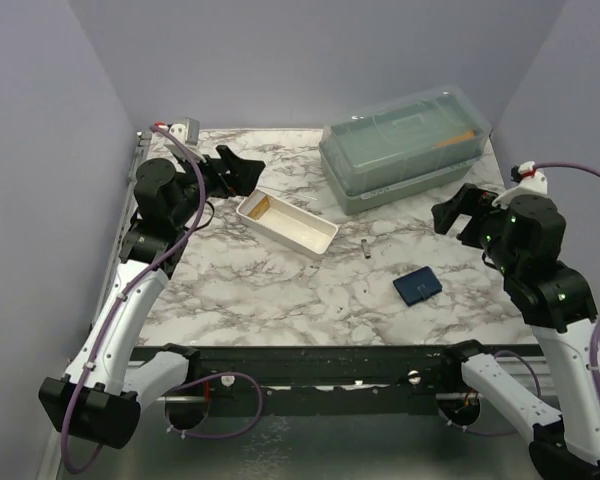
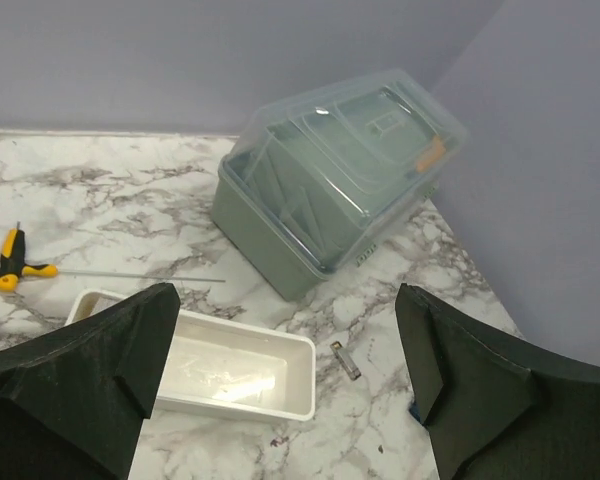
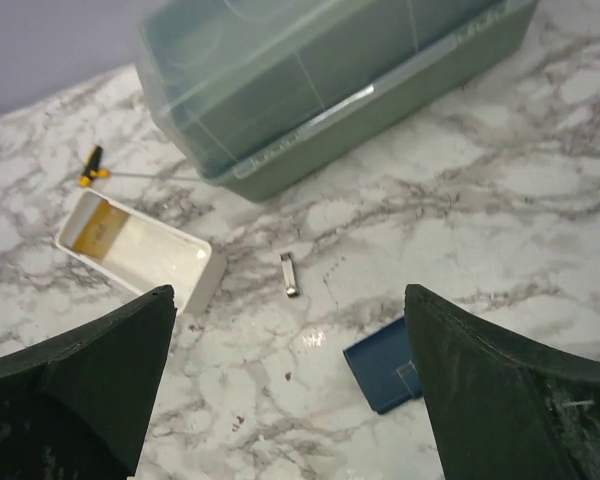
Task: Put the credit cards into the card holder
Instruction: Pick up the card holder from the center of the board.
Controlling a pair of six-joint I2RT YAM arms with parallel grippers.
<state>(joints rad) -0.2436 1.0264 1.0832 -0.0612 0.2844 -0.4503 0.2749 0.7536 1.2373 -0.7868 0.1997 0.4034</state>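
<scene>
Nothing's grabbed yet imo. L gripper point(image 1: 236, 168) hangs just past the far-left end of the tray point(image 1: 308, 234), fingers spread wide w/ nothing between them. R gripper point(image 1: 458, 212) is the same deal, wide apart and empty, over on the right, a bit far-right of the holder point(image 1: 418, 286).

Step in hand looks like getting the card point(image 1: 259, 206) out of the tray, and L is the obvious arm since it's right beside it. Tricky bit: the card lies flat on the tray floor, tucked into the far-left end by the walls, so a straight top-down pinch prob won't catch an edge. I'd drop one finger inside, nudge the card vs the end wall till an edge lifts, then close on it. Go slow, bc the tray could skid (looks like light plastic to me). R could meanwhile pin the holder, which seems shut and prob needs opening before anything slides in.

Looks: the card is orange-tan, thin, rectangular. I only see one and can't tell if more are stacked under it. The holder is a small navy square-ish thing lying flat on the marble table point(image 1: 280, 300), near-right, well apart from the tray, w/ a small cylinder point(image 1: 363, 248) between them.
</scene>
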